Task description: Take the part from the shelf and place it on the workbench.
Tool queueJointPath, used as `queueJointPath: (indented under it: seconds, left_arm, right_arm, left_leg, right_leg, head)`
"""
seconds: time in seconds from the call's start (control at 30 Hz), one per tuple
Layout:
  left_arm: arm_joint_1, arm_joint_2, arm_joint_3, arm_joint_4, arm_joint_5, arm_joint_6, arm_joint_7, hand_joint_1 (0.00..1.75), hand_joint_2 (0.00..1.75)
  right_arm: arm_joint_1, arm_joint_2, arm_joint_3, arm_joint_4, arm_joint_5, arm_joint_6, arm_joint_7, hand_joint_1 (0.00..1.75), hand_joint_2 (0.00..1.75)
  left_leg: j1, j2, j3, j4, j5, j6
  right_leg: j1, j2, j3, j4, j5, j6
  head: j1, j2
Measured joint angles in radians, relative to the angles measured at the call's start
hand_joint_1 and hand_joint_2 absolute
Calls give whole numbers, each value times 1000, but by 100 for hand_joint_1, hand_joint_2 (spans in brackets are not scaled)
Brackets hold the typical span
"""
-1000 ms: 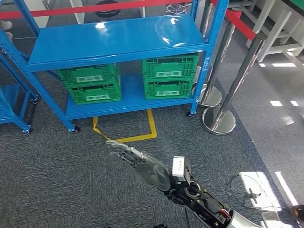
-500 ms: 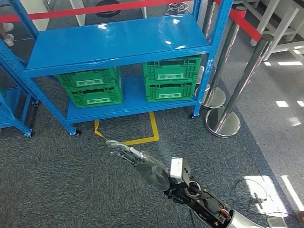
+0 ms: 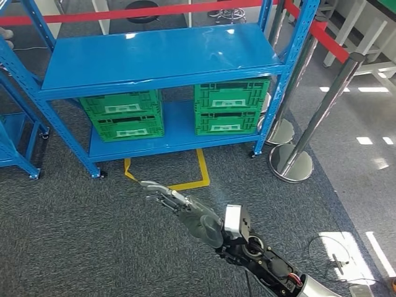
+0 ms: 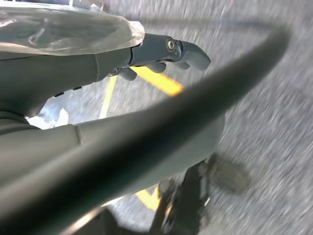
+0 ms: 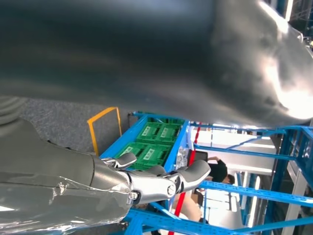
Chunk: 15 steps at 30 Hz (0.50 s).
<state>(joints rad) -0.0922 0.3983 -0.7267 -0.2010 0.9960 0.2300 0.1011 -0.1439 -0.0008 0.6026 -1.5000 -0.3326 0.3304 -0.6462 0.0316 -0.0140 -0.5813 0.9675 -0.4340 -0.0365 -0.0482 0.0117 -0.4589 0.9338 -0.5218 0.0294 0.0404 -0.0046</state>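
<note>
A blue shelf (image 3: 154, 52) stands ahead on grey carpet, its upper board bare. Four green crates (image 3: 124, 114) (image 3: 229, 105) sit on its lower board, and what they hold is hidden. My right hand (image 3: 184, 213) reaches forward low over the carpet, short of the shelf, fingers straight and apart, holding nothing. The right wrist view has the same hand (image 5: 110, 181) pointing at the crates (image 5: 151, 142). In the left wrist view my left hand (image 4: 92, 73) hangs over blurred carpet with its fingers (image 4: 184, 50) stretched out and nothing in them.
Chrome posts (image 3: 292, 164) carrying a red belt (image 3: 322, 31) stand right of the shelf. A yellow tape outline (image 3: 203, 173) marks the floor before it. Another blue rack (image 3: 14, 136) is at far left. A cable (image 3: 336, 253) lies at lower right. A person (image 5: 217, 171) is behind the shelf.
The whole picture has shifted, so the camera has moved: the shelf and posts now sit further right. My right arm keeps its outstretched pose.
</note>
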Motion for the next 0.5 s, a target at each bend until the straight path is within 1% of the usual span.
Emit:
queueJointPath:
  seconds: [0.1,0.13,0.17,0.23,0.27,0.3,0.33,0.37,0.4,0.43,0.47,0.5]
  left_arm:
    - [-1,0,0,0,-1,0,0,0,0]
    - [-1,1,0,0,-1,0,0,0,0]
    - [-1,3,0,0,-2,0,0,0,0]
    - [-1,7,0,0,-2,0,0,0,0]
    - [-1,6,0,0,-1,-1,0,0,0]
    - [-1,4,0,-1,-1,-1,0,0,0]
    - [-2,2,0,-1,0,-1,0,0,0]
    - [-3,1,0,-1,1,-2,1,0,0]
    - [-4,-1,0,-1,2,-2,2,0,0]
    - [-4,-2,0,-1,2,-2,3,0,0]
    - [-3,-4,0,-1,3,-2,3,0,0]
    - [-2,-5,0,-1,3,-2,4,0,0]
  right_arm:
    - [0,0,-2,0,-1,1,-1,0,0]
    - [0,0,-3,0,-1,2,-1,0,0]
    - [0,0,-3,-1,-2,3,-2,0,0]
    - [-1,0,-2,-4,-3,5,-2,0,0]
    - [-2,0,-2,-6,-5,5,-2,0,0]
    - [-4,0,-2,-8,-7,6,-2,0,0]
    - [-6,0,-2,-9,-9,6,-1,0,0]
    - [-6,0,-1,-9,-12,7,0,0,0]
    - [-5,0,-1,-9,-13,7,1,0,0]
    - [-3,-1,-1,-8,-13,8,1,0,0]
    - [-1,-1,-1,-8,-13,8,2,0,0]
    - [-1,-1,0,-8,-13,9,2,0,0]
  left_leg:
    - [-2,0,2,0,-1,2]
    - [-4,0,1,3,-3,5]
    - [-6,1,2,3,-4,11]
    - [-6,3,14,-13,-2,27]
    - [-3,6,24,-29,3,33]
    - [0,8,35,-43,7,37]
    - [3,10,42,-51,9,39]
    - [2,11,45,-54,9,40]
    - [2,11,47,-55,8,40]
    - [2,11,48,-54,6,38]
    - [3,10,51,-53,4,35]
    - [5,9,55,-52,0,29]
  right_leg:
    - [0,0,3,-4,0,11]
    - [-2,0,2,-7,1,17]
    - [-5,-1,3,-12,3,23]
    - [-7,-2,6,-20,4,35]
    - [-6,-3,3,-6,-4,35]
    - [-3,-4,-13,28,-23,33]
    - [-2,-5,-41,85,-50,28]
    - [1,-5,-81,158,-82,25]
    - [2,-5,-121,227,-106,24]
    - [3,-5,-149,271,-112,23]
    - [2,-5,-160,277,-97,24]
    - [1,-5,-149,240,-62,24]
  head:
    - [0,0]
    - [0,0]
    - [0,0]
    - [-2,0]
    - [-1,0]
    - [2,0]
    - [5,0]
    - [8,0]
    - [10,0]
    - [12,0]
    - [14,0]
    - [16,0]
